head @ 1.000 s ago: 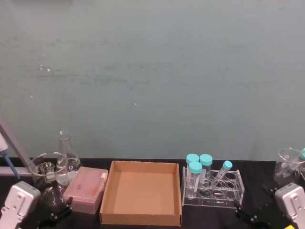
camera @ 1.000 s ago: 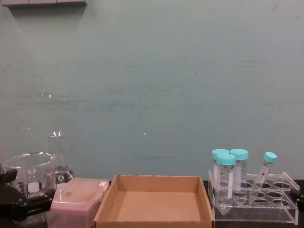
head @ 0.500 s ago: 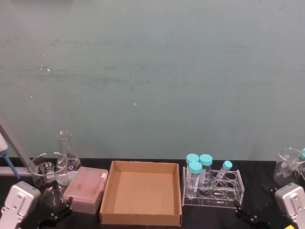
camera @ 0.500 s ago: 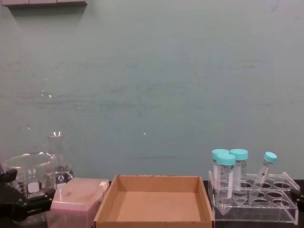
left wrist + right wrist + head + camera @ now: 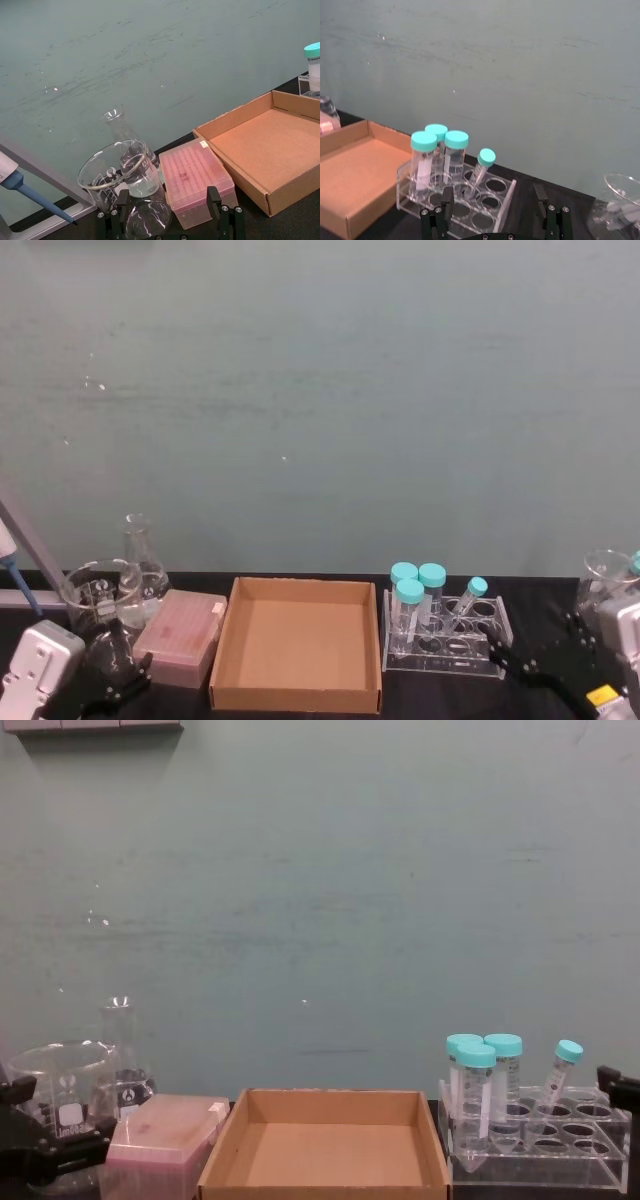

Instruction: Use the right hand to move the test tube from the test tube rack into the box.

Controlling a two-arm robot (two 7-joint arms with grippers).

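Test tube is not yet gripped, so every step remains: at the head view's lower right the right hand sits, jaws spread and empty, just short of the test tube rack; the left gripper is parked lower left, jaws released. Farther back the tube stands in a rack hole, tip down, long axis steeply diagonal, cap leaning upper right; the box is empty.
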